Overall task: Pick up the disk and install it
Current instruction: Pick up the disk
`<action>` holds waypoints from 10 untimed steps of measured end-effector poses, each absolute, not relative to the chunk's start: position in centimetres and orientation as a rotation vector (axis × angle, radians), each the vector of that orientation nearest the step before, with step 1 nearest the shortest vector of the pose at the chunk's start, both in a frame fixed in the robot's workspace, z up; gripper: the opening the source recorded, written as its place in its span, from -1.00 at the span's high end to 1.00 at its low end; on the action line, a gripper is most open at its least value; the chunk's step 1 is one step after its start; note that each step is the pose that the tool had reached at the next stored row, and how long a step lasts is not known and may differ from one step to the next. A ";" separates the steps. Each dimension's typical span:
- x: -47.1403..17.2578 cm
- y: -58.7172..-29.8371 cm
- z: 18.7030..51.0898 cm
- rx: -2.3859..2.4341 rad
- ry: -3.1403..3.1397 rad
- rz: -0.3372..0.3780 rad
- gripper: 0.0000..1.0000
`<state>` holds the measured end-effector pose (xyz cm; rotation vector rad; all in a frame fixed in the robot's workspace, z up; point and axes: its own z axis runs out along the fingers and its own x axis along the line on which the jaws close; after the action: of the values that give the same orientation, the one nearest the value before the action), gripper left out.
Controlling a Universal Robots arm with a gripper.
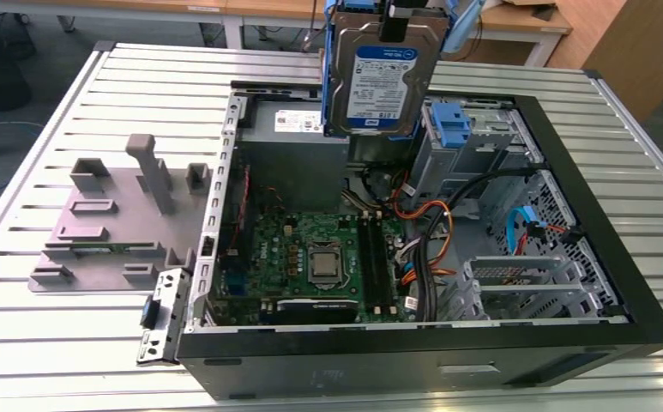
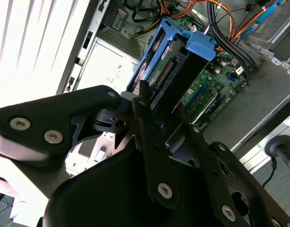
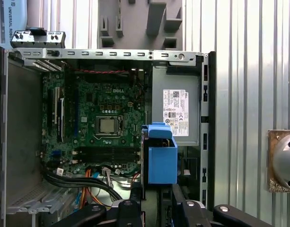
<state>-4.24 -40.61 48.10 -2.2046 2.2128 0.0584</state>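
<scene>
The disk (image 1: 377,81) hangs upright above the back of the open computer case (image 1: 423,343), its blue-and-white label facing the exterior camera and blue rails along its edges. My gripper (image 1: 406,21) is shut on its upper end, at the top of the exterior view. In the second wrist view the black fingers (image 2: 144,101) clamp the disk (image 2: 171,71), whose connector end points down toward the motherboard (image 2: 206,90). The first wrist view has the disk's blue rail (image 3: 162,161) hovering between the motherboard (image 3: 102,118) and the power supply box (image 3: 175,111).
A bare blue bracket (image 1: 451,124) sits in the drive bay at the case's far right. Orange and black cables (image 1: 434,223) run beside the motherboard. A grey slotted fixture (image 1: 125,215) stands on the slatted metal table (image 1: 45,120) at the exterior view's left.
</scene>
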 end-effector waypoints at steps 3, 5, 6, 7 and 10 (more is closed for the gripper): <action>-4.2 -40.6 48.1 -2.205 2.213 0.058 0.30; -4.2 -40.6 48.1 -2.205 2.213 0.058 0.30; -4.2 -40.7 48.1 -2.205 2.213 0.058 0.30; -4.2 -40.7 48.1 -2.205 2.213 0.058 0.30; -4.2 -41.1 48.1 -2.205 2.213 0.058 0.30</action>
<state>-4.24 -41.09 48.09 -2.2047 2.2129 0.0583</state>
